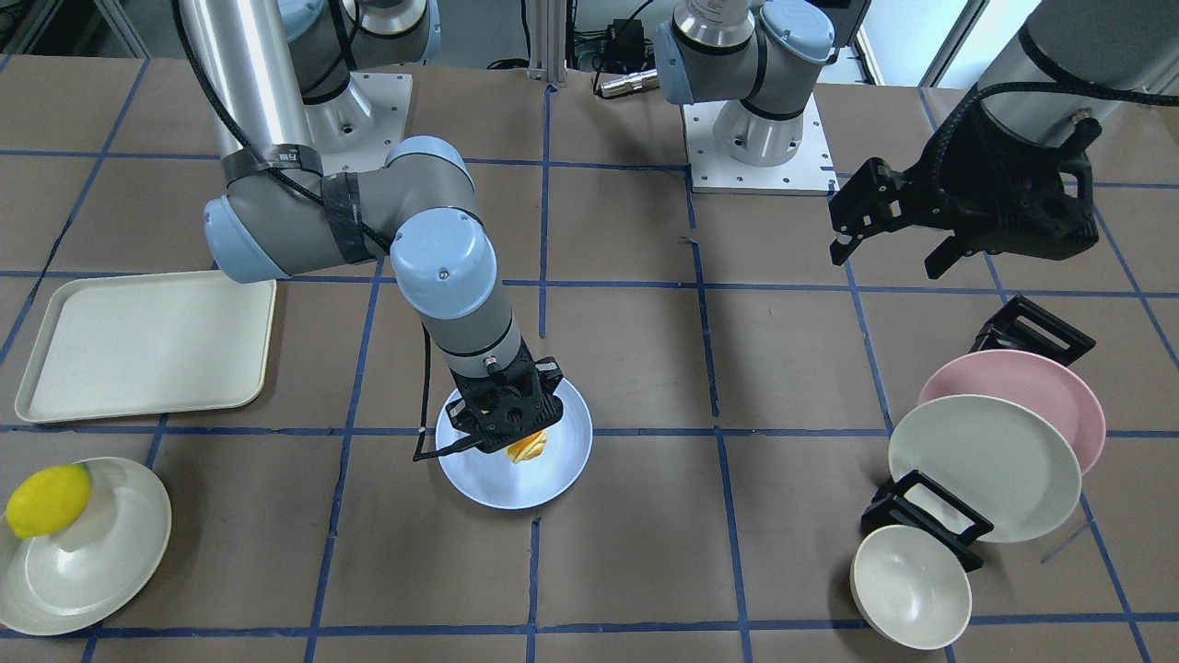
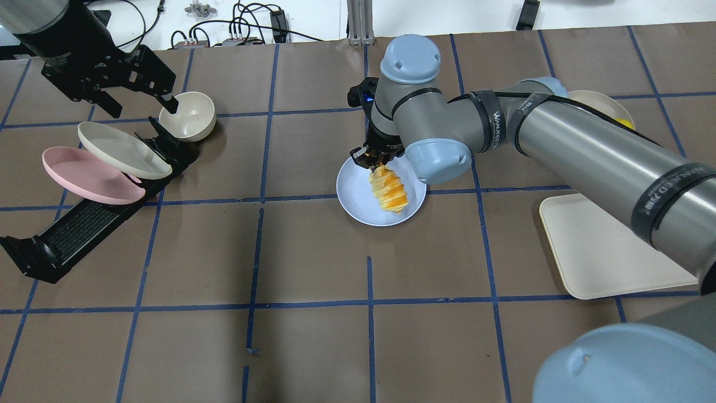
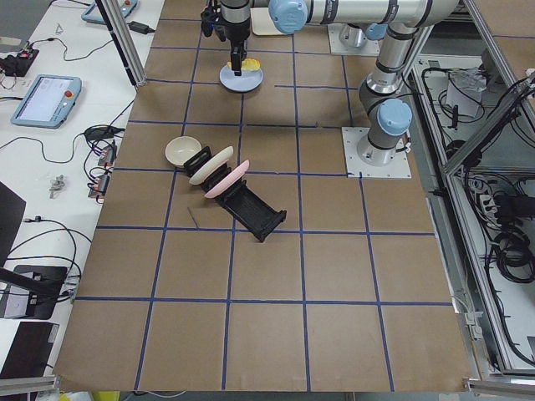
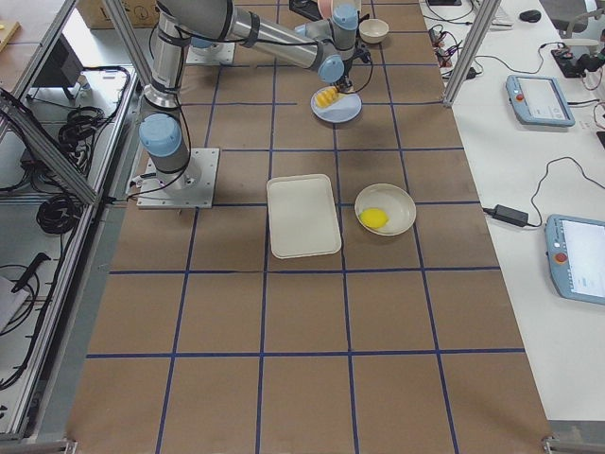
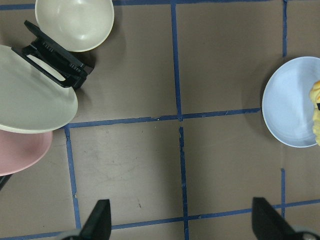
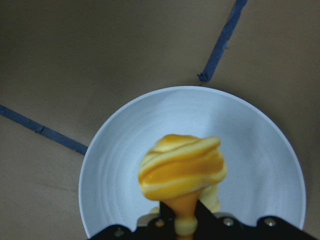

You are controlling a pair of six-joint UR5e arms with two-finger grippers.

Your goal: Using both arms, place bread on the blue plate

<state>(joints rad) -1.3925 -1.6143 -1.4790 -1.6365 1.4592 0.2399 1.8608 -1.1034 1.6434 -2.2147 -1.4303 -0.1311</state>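
The bread (image 2: 387, 190) is held by one end in my right gripper (image 2: 376, 161), which is shut on it. It hangs over the blue plate (image 2: 355, 196) near the table's middle; I cannot tell whether its lower end touches the plate. The right wrist view shows the bread (image 6: 182, 167) end-on above the plate (image 6: 250, 130). In the front view the gripper (image 1: 511, 433) covers most of the bread (image 1: 530, 447) on the plate (image 1: 557, 474). My left gripper (image 2: 140, 105) is open and empty, raised above the dish rack far to the left. Its wrist view shows the plate (image 5: 287, 105) at the right edge.
A black dish rack (image 2: 84, 224) holds a pink plate (image 2: 89, 176) and a cream plate (image 2: 120, 150), with a cream bowl (image 2: 189, 116) beside them. A cream tray (image 2: 604, 246) lies on the right. A lemon (image 1: 46, 502) sits on a cream plate (image 1: 92, 571).
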